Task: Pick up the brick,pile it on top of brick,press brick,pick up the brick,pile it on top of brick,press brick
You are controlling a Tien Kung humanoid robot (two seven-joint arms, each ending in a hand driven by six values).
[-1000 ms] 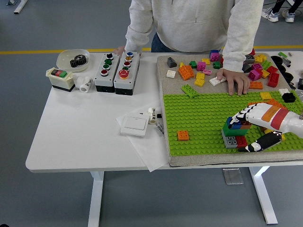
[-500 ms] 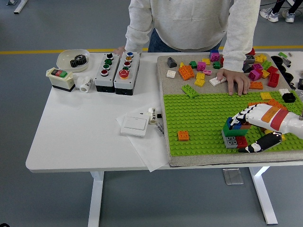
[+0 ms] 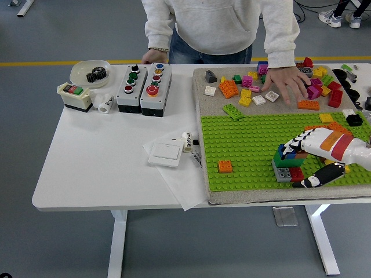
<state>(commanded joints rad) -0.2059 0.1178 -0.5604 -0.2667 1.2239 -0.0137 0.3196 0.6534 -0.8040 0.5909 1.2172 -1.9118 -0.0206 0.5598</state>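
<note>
Brick stack (image 3: 288, 164): blue on green over grey and red, near right of green baseplate (image 3: 243, 145); right hand (image 3: 313, 159) presses it, fingers above, thumb below; uneven pressure could tip it; person's hand (image 3: 288, 84) among loose bricks (image 3: 243, 87) beyond.

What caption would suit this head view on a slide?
Robot's right hand presses a brick stack on the green baseplate while a person's hand sorts loose bricks.
</note>
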